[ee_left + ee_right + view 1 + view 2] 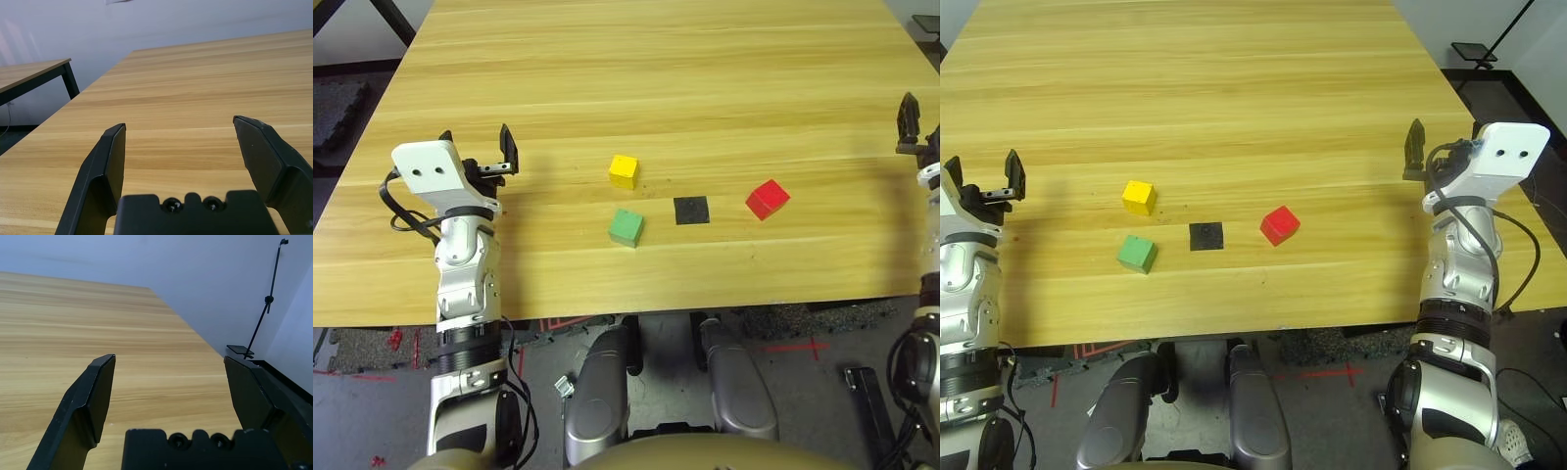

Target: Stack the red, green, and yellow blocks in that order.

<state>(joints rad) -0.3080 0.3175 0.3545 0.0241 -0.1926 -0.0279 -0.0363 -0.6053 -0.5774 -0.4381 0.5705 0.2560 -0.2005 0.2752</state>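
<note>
Three small cubes lie apart on the wooden table [656, 59], near its front edge. The yellow block [624, 171] is left of centre, and the green block [626, 227] sits just in front of it. The red block [768, 199] lies farther right, turned at an angle. My left gripper [478, 147] stands open over the table's left side, well left of the yellow block, with nothing between its fingers [110, 161]. My right gripper [1440, 152] is open and empty at the right edge, well right of the red block; its fingers [95, 391] point across bare wood.
A flat black square patch [691, 210] lies on the wood between the green and red blocks. Broad bare wood stretches behind the blocks. Off the table, a second table [34, 73] stands to the left and a thin black stand [266, 298] to the right.
</note>
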